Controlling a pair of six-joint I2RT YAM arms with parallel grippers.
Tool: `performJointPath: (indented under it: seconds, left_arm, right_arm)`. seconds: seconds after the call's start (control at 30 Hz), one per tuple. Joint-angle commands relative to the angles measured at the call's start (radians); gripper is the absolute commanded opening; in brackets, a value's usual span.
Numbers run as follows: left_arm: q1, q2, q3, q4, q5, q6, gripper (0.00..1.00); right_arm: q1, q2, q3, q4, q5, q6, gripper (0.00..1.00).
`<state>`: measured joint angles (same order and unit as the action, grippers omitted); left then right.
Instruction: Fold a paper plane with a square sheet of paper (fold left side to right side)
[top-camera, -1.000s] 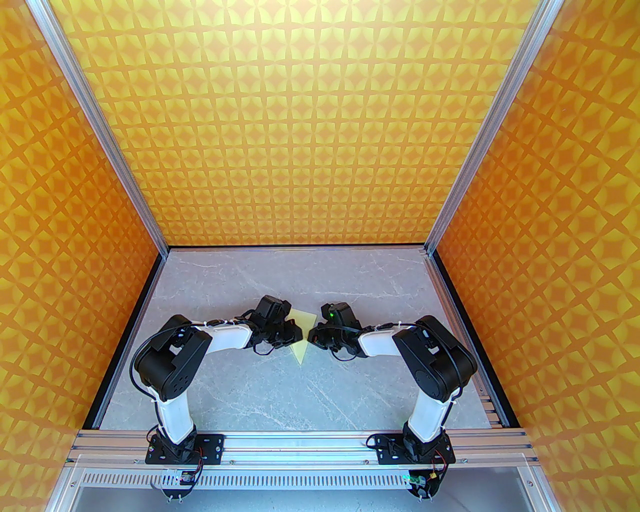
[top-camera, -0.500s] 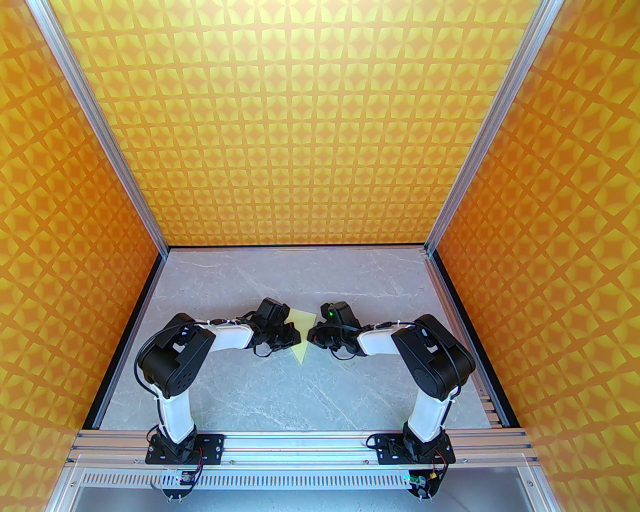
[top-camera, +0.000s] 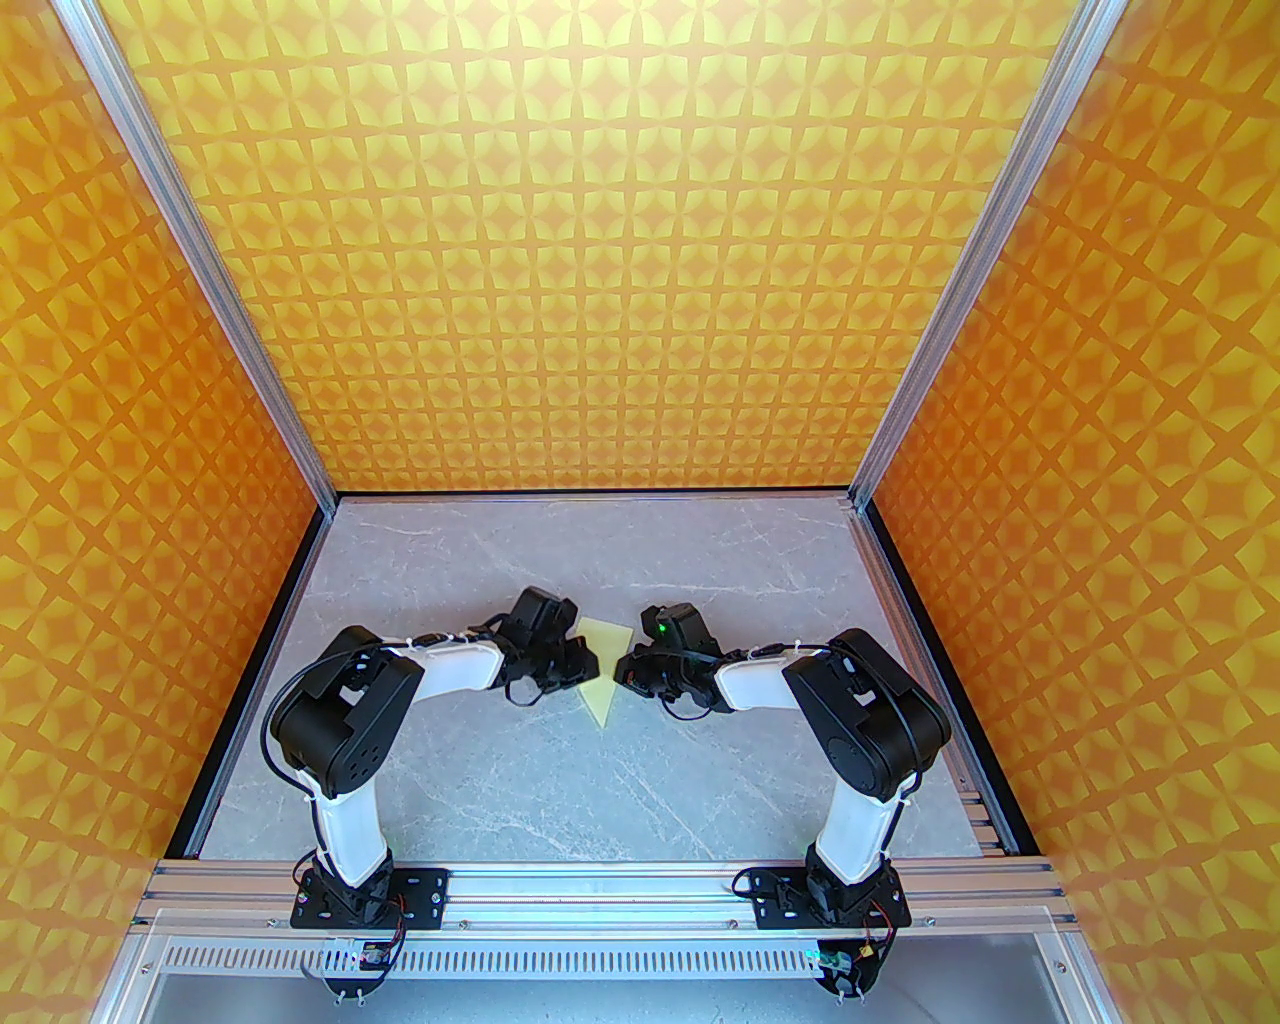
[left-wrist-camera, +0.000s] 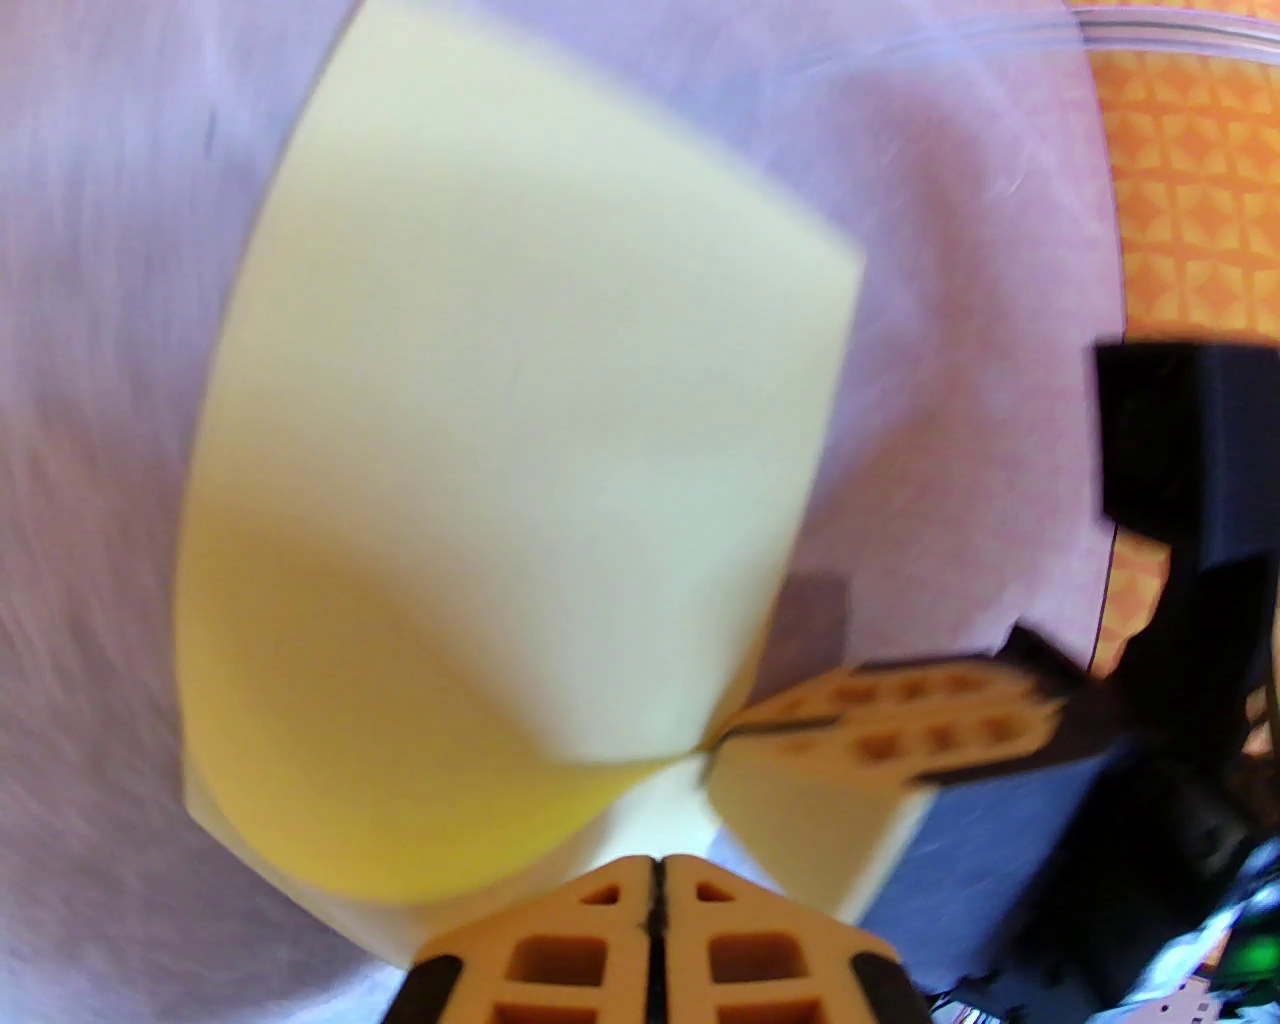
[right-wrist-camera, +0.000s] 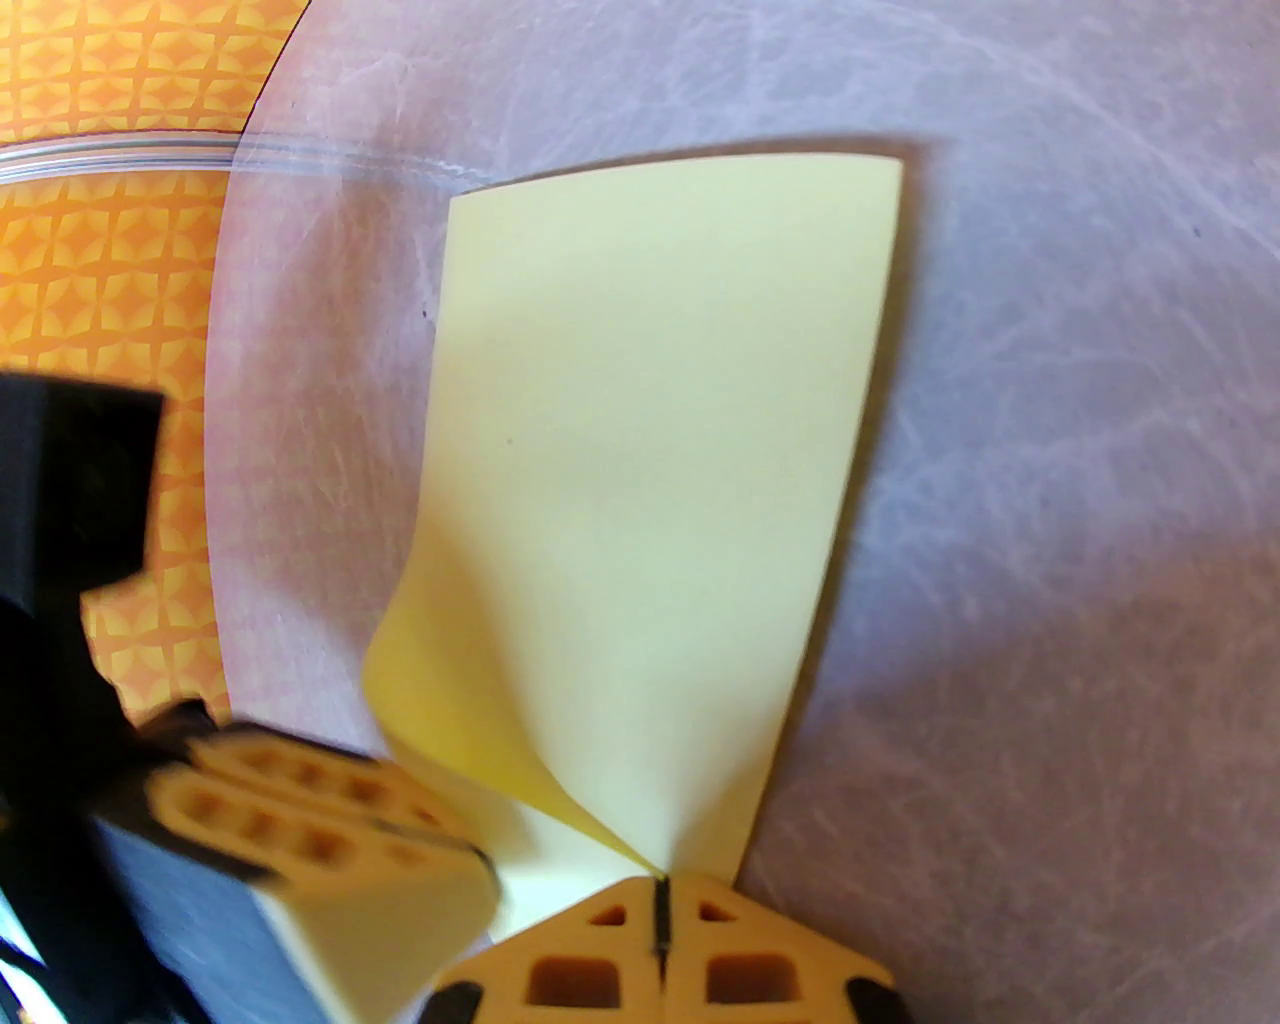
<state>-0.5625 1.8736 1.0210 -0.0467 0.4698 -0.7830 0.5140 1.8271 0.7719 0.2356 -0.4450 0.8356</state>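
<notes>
Yellow paper (right-wrist-camera: 650, 450), seemingly half-folded, is pinched by right fingers (right-wrist-camera: 800, 950).

No text, label, brand, number or sign can be read. The square sheet of paper (right-wrist-camera: 650, 480) has a plain pale yellow face. Any marking on the small circuit boards (top-camera: 358, 957) below the arm bases, toward 6 o'clock in the top view, is too small to make out.

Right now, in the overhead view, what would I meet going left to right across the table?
Left arm's black elbow → left hand → thin pale yellow paper sheet → right hand → right arm's black elbow.
</notes>
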Motion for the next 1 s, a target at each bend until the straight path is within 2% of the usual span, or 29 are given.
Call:
performJointPath:
  seconds: [0.0, 0.43, 0.73, 0.97]
  left_arm:
    - [0.015, 0.005, 0.028, -0.039, -0.015, 0.043, 0.07]
    - [0.016, 0.071, -0.024, -0.029, -0.018, 0.062, 0.06]
    - [0.037, -0.010, 0.027, -0.067, -0.014, 0.078, 0.07]
    - [0.053, 0.035, 0.039, -0.085, -0.005, 0.100, 0.07]
  right_arm:
    - [0.001, 0.022, 0.005, -0.023, 0.021, -0.018, 0.00]
    - [0.002, 0.019, -0.001, -0.018, 0.022, -0.012, 0.00]
    - [0.002, 0.007, -0.010, -0.022, 0.027, -0.015, 0.00]
    - [0.002, 0.007, -0.016, -0.019, 0.029, -0.017, 0.00]
